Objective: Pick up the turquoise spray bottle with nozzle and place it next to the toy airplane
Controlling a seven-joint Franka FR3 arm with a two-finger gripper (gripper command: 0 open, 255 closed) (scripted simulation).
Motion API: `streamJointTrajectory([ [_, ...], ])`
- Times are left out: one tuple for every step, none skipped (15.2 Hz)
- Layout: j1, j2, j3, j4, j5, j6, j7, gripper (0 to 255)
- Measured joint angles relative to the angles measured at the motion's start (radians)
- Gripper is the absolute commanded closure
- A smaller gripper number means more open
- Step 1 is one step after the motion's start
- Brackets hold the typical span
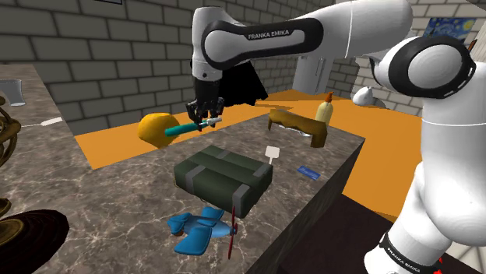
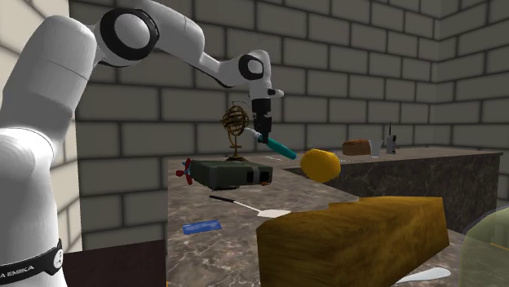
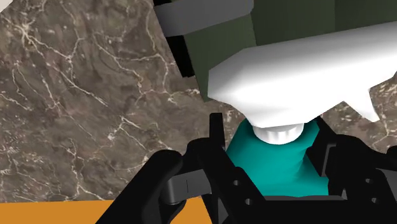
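Grasping the turquoise spray bottle point(image 1: 185, 128) just below its white nozzle point(image 3: 299, 70), the end effector point(image 1: 207, 115) holds it aloft and nearly level above the marble surface point(image 1: 117, 191). Shoulder view: the bottle hangs at 11 o'clock from a dark green case point(image 1: 222, 177); the blue toy airplane point(image 1: 196, 231) lies just beside the case at its 7 o'clock, well apart from the bottle.

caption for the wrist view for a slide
claw shut on a turquoise spray bottle above the brown veined counter
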Motion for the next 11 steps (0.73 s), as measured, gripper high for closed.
streamJointTrajectory([
  [0.015,0.043,0.003,0.071,-0.008,-0.029,0.013,255],
  [0.031,0.088,0.005,0.143,-0.016,-0.058,0.028,255],
  [0.044,0.114,0.007,0.173,-0.021,-0.062,0.040,255],
  [0.048,0.125,0.007,0.178,-0.023,-0.056,0.045,255],
  [0.048,0.130,0.007,0.174,-0.024,-0.047,0.046,255],
  [0.049,0.130,0.007,0.160,-0.024,-0.033,0.048,255],
  [0.049,0.133,0.007,0.152,-0.025,-0.023,0.050,255],
  [0.048,0.132,0.007,0.137,-0.025,-0.009,0.050,255],
  [0.048,0.135,0.006,0.128,-0.025,0.003,0.051,255],
  [0.047,0.136,0.006,0.117,-0.026,0.015,0.052,255],
  [0.047,0.139,0.006,0.109,-0.027,0.026,0.053,255],
])
